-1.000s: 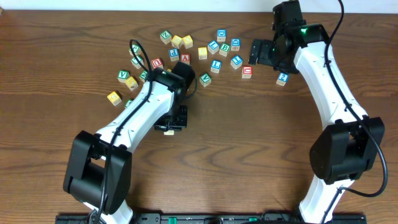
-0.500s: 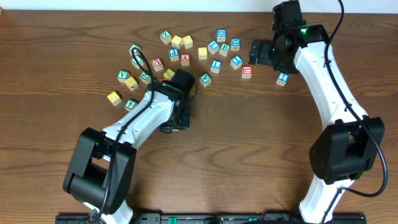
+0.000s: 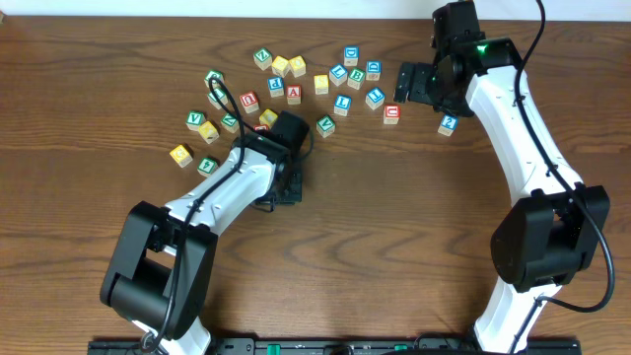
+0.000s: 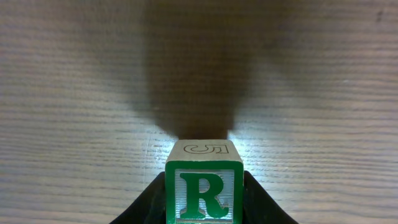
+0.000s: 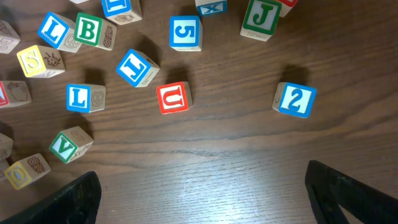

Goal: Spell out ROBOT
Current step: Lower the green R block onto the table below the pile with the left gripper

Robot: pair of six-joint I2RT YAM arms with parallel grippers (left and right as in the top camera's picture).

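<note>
Grip: left gripper (image 4: 203, 200) is closed about partway, with both dark fingers pressed against the sides of the R cube (image 4: 203, 186), so yeah, it's got hold of it.
R cube: green frame, green R facing the wrist cam, and an outlined 5 on its top face. It sits at the tip of the left arm over bare wood, on the near side of the pile and apart from every loose cube. Can't tell if it's resting on the table (image 3: 394, 247) or hanging just off it.
Near edge of pile: one yellow cube (image 3: 180, 154) lies out at the left, and another yellow one is a bit further in beside a green V cube (image 3: 194, 119).
Middle of pile: red A cube (image 3: 293, 94) is face up. The B cube (image 5: 89, 29), green-framed, is just beside a blue L cube (image 5: 55, 29).
Far edge of pile: two more yellow cubes sit side by side, looks like they're touching.
T: can't pick it out from these views.
Far right: right gripper (image 5: 208, 199) has its jaws spread wide with nothing between them. It hangs over bare wood near a red U cube (image 5: 173, 98) and a blue 2 cube (image 5: 295, 99), which are well apart from each other.
</note>
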